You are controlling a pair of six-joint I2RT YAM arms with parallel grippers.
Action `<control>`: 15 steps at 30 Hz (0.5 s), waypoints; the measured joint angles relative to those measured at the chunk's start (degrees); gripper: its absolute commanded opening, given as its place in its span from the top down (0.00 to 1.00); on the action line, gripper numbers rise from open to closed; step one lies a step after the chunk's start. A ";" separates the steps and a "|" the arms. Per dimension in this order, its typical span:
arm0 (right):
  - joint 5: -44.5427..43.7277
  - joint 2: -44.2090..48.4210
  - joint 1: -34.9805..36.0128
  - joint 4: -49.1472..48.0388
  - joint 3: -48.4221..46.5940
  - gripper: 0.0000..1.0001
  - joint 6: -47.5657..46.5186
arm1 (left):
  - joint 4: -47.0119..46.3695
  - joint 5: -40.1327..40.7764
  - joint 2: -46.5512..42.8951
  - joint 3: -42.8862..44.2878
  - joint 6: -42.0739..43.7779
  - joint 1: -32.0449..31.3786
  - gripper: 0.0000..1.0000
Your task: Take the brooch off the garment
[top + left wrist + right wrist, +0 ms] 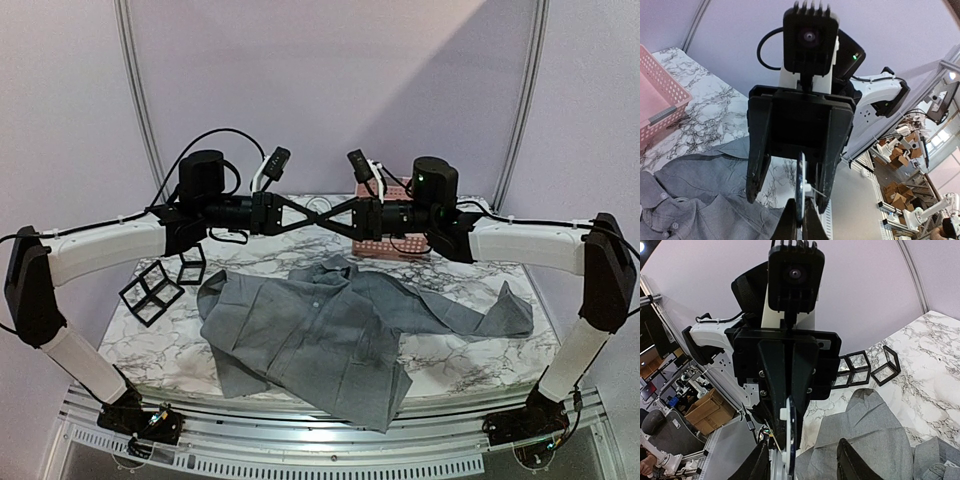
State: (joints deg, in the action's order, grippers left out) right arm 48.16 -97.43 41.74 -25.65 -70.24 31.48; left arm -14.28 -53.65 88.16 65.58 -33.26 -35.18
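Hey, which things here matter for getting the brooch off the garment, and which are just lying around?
Job: grey garment; small disc, likely the brooch, pinched in left gripper; right gripper open around it.
Lying about: pink basket; black wire cubes.

top external looks down from above and behind the arm bases, far enough back to take in the whole tabletop (470, 362) and garment (320, 330); left wrist looks close and roughly level at the right gripper (787, 200); right wrist likewise faces the left gripper (789, 437); all three views share garment and marbled tabletop
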 measured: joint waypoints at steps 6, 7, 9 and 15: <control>0.42 -0.17 0.00 -1.84 0.00 0.59 1.51 | 0.00 0.00 0.00 0.00 0.02 0.00 1.00; 0.39 -0.17 0.00 -1.97 0.00 0.60 1.73 | 0.00 -0.02 0.00 0.00 0.02 0.00 1.00; 0.39 -0.20 0.00 -2.27 0.00 0.60 2.14 | 0.00 -0.04 0.00 0.00 0.02 0.00 1.00; 0.35 -0.37 0.00 -2.80 0.00 0.66 3.06 | 0.00 -0.20 0.00 0.00 0.04 0.00 1.00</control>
State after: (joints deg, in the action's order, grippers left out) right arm 48.51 -97.80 41.74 -28.45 -70.24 34.54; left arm -14.28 -53.84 88.16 65.58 -33.21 -35.18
